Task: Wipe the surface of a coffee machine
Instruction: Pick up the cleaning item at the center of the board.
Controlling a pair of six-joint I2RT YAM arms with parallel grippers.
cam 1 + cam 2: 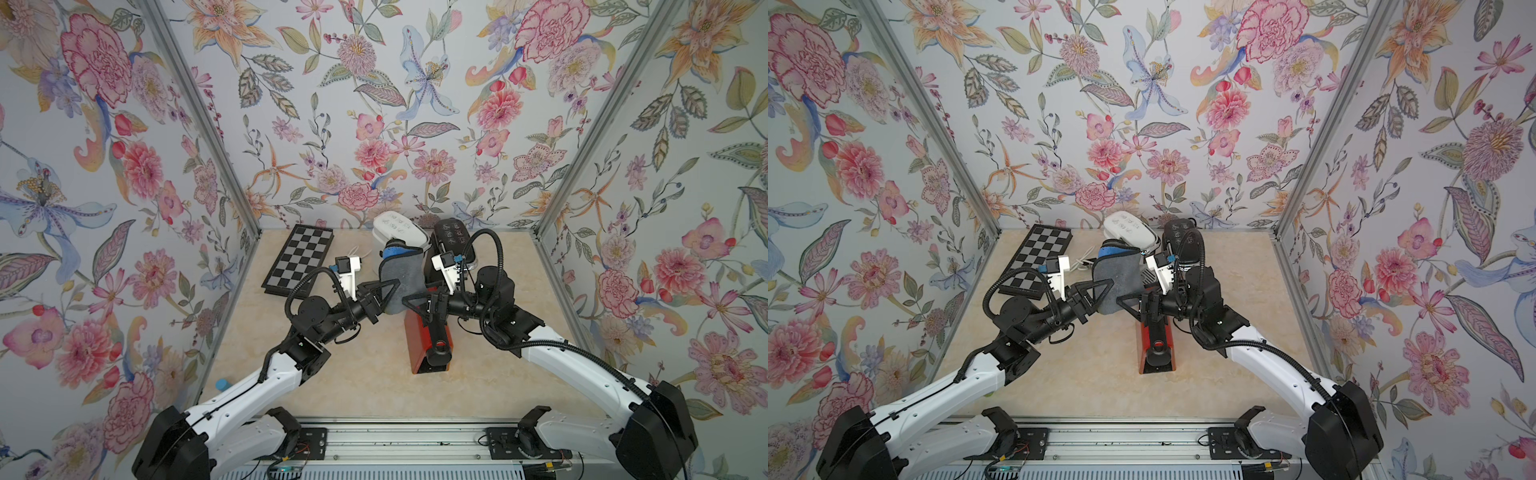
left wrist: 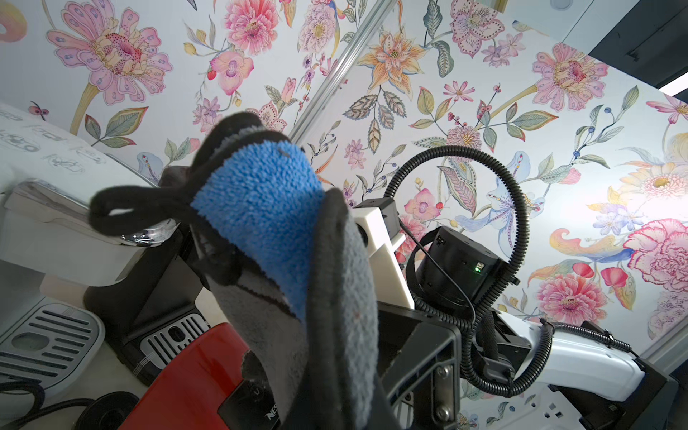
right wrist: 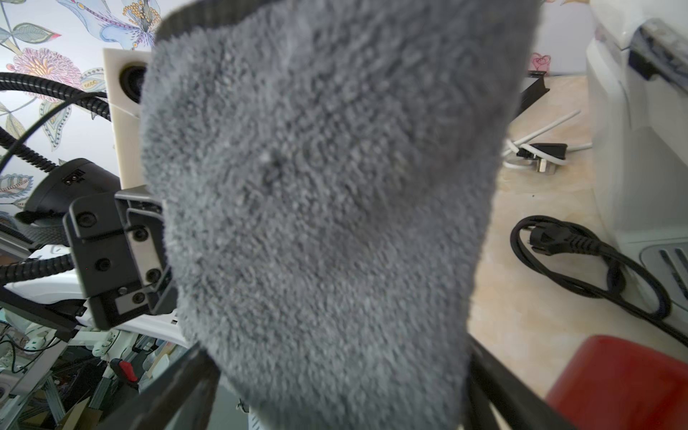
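My left gripper (image 1: 392,293) is clamped tight on the lower end of the microfibre cloth (image 1: 401,272), holding it upright in the air. The cloth is grey, with a blue patch and black trim at the top. The left wrist view shows that blue patch (image 2: 260,223) standing tall, with a black loop hanging off one side.

My right gripper (image 1: 415,297) faces the cloth from the other side. In the right wrist view the grey pile (image 3: 327,186) fills the frame. My fingers (image 3: 186,387) stand wide apart on either side of its lower edge. I cannot tell whether they press on it.

The red coffee machine (image 1: 419,345) lies on the table (image 1: 353,374) just below my right gripper. It is long and narrow, and its far end is under the cloth. Both top views show it there (image 1: 1144,353).

The white coffee machine (image 1: 401,230) stands at the back wall, behind the cloth, and the black coffee machine (image 1: 453,235) is just beside it. A chessboard (image 1: 299,259) lies flat near the back, on my left side. In the right wrist view a black power cord (image 3: 580,260) lies coiled on the table beside the white machine's base.
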